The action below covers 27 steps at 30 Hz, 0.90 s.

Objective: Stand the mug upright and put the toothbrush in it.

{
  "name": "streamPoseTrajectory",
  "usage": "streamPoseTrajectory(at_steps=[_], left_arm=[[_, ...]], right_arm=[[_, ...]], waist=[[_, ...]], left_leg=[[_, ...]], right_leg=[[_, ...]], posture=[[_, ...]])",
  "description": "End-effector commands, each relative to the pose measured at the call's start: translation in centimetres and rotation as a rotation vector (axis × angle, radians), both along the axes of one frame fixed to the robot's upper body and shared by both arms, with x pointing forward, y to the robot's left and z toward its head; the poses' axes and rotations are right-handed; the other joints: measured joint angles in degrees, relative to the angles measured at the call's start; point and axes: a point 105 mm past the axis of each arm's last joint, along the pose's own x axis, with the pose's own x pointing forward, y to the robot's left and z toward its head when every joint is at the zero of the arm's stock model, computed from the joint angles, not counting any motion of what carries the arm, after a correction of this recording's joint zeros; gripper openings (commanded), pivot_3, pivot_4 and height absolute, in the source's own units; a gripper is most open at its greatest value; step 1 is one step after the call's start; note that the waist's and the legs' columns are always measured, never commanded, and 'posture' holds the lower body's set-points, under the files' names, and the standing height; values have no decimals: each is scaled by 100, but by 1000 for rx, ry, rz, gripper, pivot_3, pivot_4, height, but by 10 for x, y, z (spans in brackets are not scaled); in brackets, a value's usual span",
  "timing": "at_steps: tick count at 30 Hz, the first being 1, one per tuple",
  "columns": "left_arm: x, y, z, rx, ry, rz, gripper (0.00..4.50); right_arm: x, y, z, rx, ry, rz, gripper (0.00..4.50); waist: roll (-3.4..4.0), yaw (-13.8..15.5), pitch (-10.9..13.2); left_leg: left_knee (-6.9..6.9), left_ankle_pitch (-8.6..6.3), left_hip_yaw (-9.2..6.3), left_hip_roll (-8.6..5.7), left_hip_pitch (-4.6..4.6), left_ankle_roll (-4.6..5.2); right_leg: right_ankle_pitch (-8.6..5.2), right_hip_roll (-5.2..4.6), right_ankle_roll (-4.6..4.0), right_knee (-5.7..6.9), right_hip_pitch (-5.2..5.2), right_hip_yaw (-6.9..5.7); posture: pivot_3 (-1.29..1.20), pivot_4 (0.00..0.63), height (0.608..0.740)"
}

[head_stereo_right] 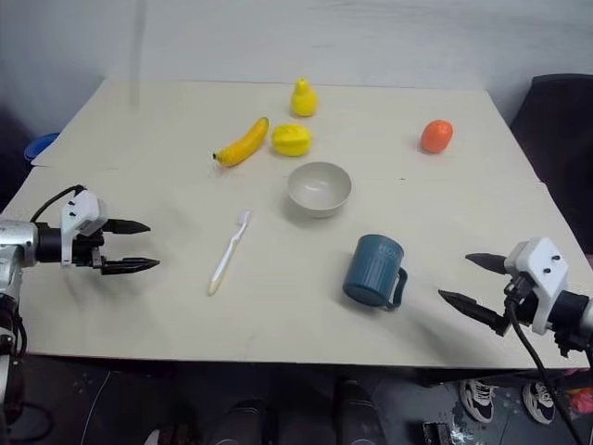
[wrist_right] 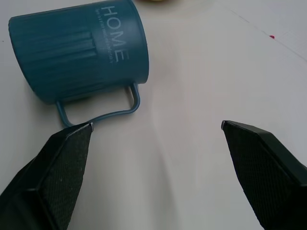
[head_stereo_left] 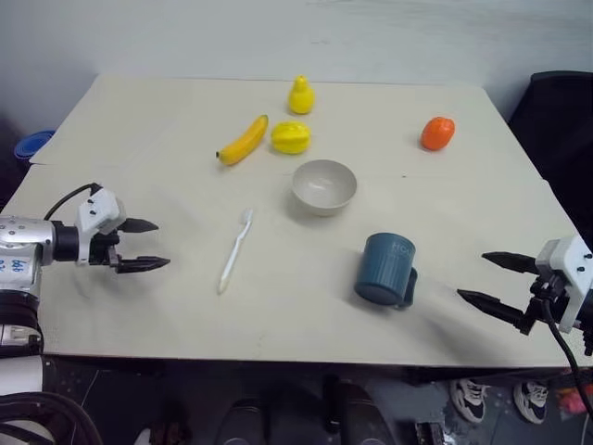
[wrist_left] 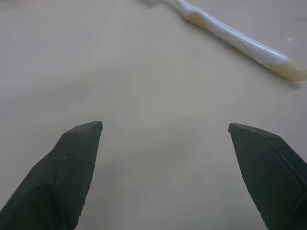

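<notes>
Mug (head_stereo_left: pixel 387 269) down on its side, toothbrush (head_stereo_left: pixel 234 250) flat on the table (head_stereo_left: pixel 139 120), nothing picked up.

Mug is seen lying near the front right of the table with its handle turned toward the right gripper (head_stereo_left: pixel 494 280), whose fingers are spread wide and empty just beside it. Toothbrush is laid out left of the mug, below the beige bowl (head_stereo_left: pixel 324 185), and the left gripper (head_stereo_left: pixel 148 245) is held open near it, not touching. A banana (head_stereo_left: pixel 244 140), two yellow toys and an orange one are parked further back.
</notes>
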Motion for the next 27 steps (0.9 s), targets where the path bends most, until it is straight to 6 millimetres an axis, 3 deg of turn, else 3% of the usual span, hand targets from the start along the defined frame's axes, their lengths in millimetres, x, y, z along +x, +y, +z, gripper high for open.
streamPoseTrajectory(at_steps=[1,18,23,27], left_arm=[[1,-1,2,28,-23,-25,4477],[11,-8,2,5,-40,-2,4477],[18,-15,10,-43,-81,5,4477],[16,-36,31,-122,-75,-85,4477]], right_arm=[[1,-1,10,-15,-55,2,4500],[4,-9,8,-6,-52,-32,4500],[6,-6,13,-39,-72,-32,4500],[12,5,28,-69,-107,4,4500]], waist=[[0,-1,0],[0,-15,0],[0,-13,0],[0,-18,0]], left_leg=[[0,0,0,0,-1,0],[39,-3,-4,2,-4,3],[47,-5,-6,2,-6,4],[59,-6,-7,2,-11,4]], right_leg=[[0,0,0,0,0,0],[0,-1,0,25,0,-1],[0,-2,1,27,0,-2],[1,-2,2,31,0,-2]], posture=[[0,150,740],[0,150,740],[0,150,740],[0,150,740]])
